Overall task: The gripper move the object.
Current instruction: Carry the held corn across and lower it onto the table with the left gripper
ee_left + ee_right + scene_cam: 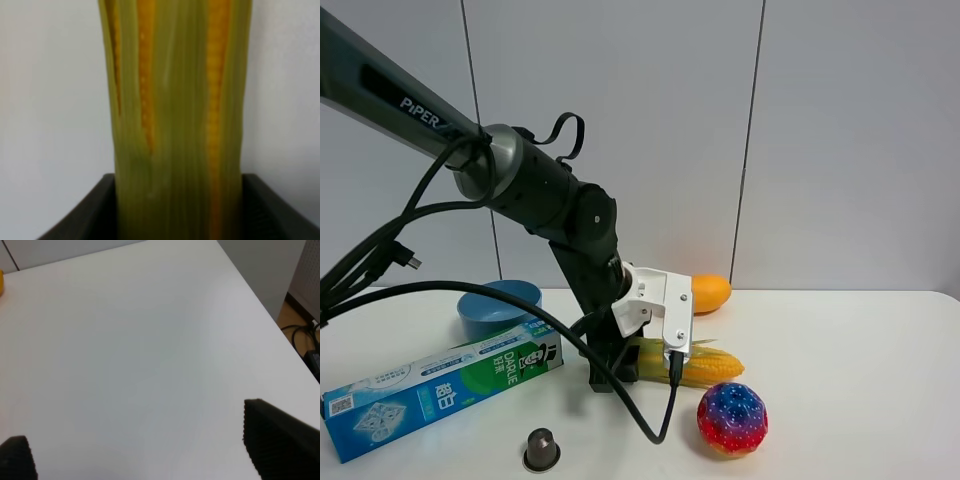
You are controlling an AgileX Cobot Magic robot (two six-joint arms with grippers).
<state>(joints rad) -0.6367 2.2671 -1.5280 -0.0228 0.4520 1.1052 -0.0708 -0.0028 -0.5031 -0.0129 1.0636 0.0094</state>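
Observation:
The ear of corn, yellow kernels in green husk, lies on the white table at the centre. My left gripper is down at the corn's left end. In the left wrist view the corn runs between the two black fingers, which press against both its sides, so the left gripper is shut on it. My right gripper is open and empty over bare table, and is out of the exterior view.
An orange mango lies just behind the corn. A multicoloured ball sits in front of it. A green-blue toothpaste box, a blue bowl and a small dark capsule are to the left. The table's edge shows in the right wrist view.

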